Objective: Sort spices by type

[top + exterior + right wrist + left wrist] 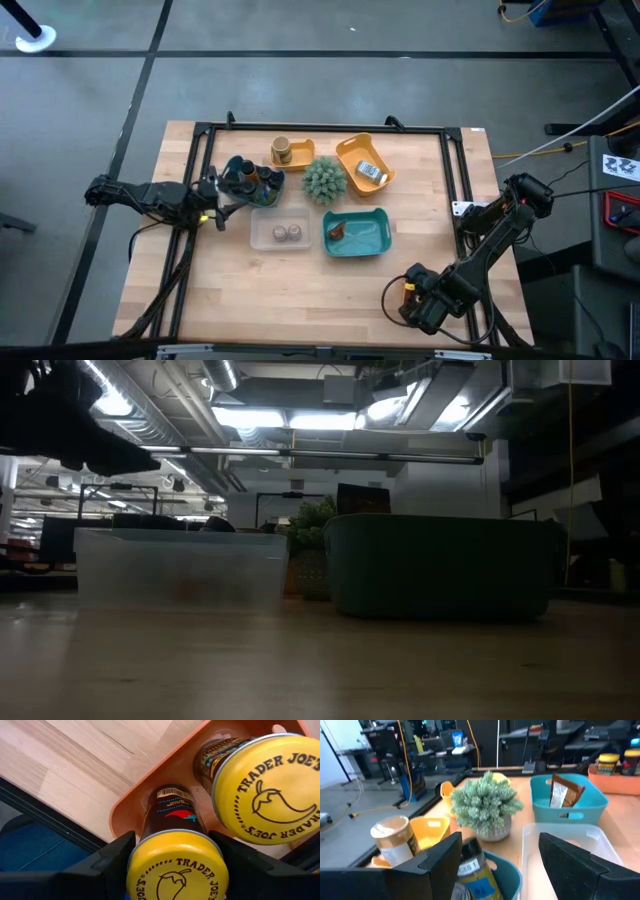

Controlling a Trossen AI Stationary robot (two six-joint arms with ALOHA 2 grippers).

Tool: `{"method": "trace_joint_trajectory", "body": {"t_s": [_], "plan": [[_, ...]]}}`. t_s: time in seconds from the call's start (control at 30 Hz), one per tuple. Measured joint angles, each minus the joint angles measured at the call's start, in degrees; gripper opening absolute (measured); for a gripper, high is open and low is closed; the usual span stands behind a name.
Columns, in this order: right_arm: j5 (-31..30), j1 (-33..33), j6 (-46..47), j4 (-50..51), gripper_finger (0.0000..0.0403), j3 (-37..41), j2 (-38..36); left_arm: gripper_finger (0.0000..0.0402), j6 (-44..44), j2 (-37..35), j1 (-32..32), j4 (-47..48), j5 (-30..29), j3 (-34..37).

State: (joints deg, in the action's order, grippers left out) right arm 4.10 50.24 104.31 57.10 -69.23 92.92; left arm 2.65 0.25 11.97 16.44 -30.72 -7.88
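My right gripper (177, 870) is at the table's near right corner (410, 298), shut on a yellow-lidded jar over an orange tray (150, 785). A second yellow-lidded jar (265, 790) stands beside it in that tray. My left gripper (510, 865) is open and hovers at the left of a blue tray (262, 190) holding dark-capped jars (243, 175). A tan jar (282, 152) stands in a yellow tray. A white-blue jar (369, 172) lies in another yellow tray. An amber packet (339, 232) leans in the teal tray. Two grey tins (287, 233) sit in the clear tray. My right gripper pinches the yellow lid (150, 875) of the jar between its two fingers, one on each side of the lid's rim. The fingers come from above, pointing down. The jar is upright with its base inside the orange tray's corner; whether it rests there or hangs just above, I cannot tell.
A green spiky plant (324, 180) stands in the middle, between the trays. A black frame (200, 150) runs along the table's left, far and right sides. Bare wood (300, 300) lies along the near side. The low view shows the clear tray (180, 565) and the teal tray (440, 565).
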Motion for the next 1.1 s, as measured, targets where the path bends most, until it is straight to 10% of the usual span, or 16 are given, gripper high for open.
{"method": "trace_joint_trajectory", "body": {"t_s": [0.77, 1.1], "plan": [[0.0, 0.0, 0.0, -0.6, 0.0248, 0.0, 0.0, 0.0251, -7.9, 0.0, 0.0, 6.6, 0.4, 0.0], [-0.6, 0.0, 0.0, -0.5, 0.0248, 0.0, 0.0, 0.0251, -4.1, 0.0, 0.0, 1.8, 14.2, 0.0]]}}
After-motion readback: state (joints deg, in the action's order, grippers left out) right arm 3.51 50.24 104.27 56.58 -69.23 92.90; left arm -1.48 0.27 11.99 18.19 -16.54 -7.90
